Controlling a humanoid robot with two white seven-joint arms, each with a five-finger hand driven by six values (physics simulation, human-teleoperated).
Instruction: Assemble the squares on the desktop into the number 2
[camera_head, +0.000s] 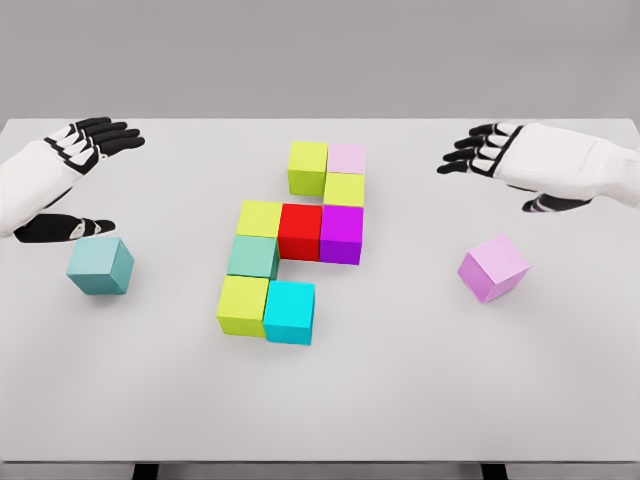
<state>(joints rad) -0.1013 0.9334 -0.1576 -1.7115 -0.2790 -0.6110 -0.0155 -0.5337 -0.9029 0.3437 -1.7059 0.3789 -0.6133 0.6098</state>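
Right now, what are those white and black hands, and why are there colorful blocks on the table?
Those hands belong to a pretend robot inside a computer simulation. The picture comes from a camera on its head, looking down at a white table. The left hand and right hand are both open and hold nothing. In the middle, nine blocks already touch each other, like the red block and the purple block. They are forming a number 2. Two blocks sit alone: a teal block near the left hand and a pink block nearer the right hand.
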